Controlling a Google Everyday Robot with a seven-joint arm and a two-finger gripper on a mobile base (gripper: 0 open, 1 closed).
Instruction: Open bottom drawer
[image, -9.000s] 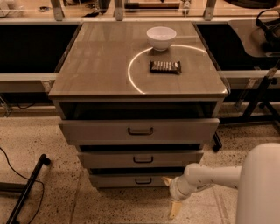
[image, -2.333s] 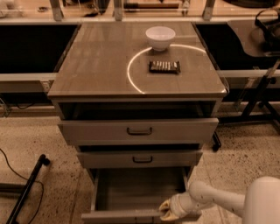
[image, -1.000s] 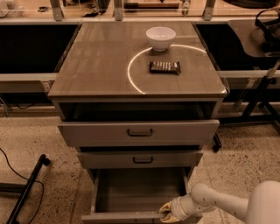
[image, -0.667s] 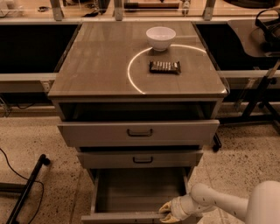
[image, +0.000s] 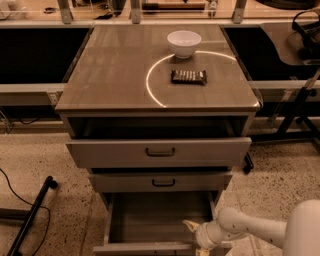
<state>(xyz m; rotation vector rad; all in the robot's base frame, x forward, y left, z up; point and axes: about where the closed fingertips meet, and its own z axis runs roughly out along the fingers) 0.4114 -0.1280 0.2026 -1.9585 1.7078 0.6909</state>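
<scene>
The grey cabinet's bottom drawer stands pulled far out towards me, its inside bare and its front at the lower edge of the view. Its handle is out of view. My gripper sits at the drawer's front right corner, on the end of the white arm that comes in from the lower right. One pale finger shows over the drawer's inside. The middle drawer and the top drawer are each pulled out a little.
On the cabinet top stand a white bowl and a dark flat packet. A black stand leg and cable lie on the floor at the left. Dark chair legs stand at the right.
Nine seconds ago the bottom drawer was nearly shut with my gripper at its front; by 2.3 seconds ago it was pulled far out. Over the last second only my gripper and arm have visibly moved.
</scene>
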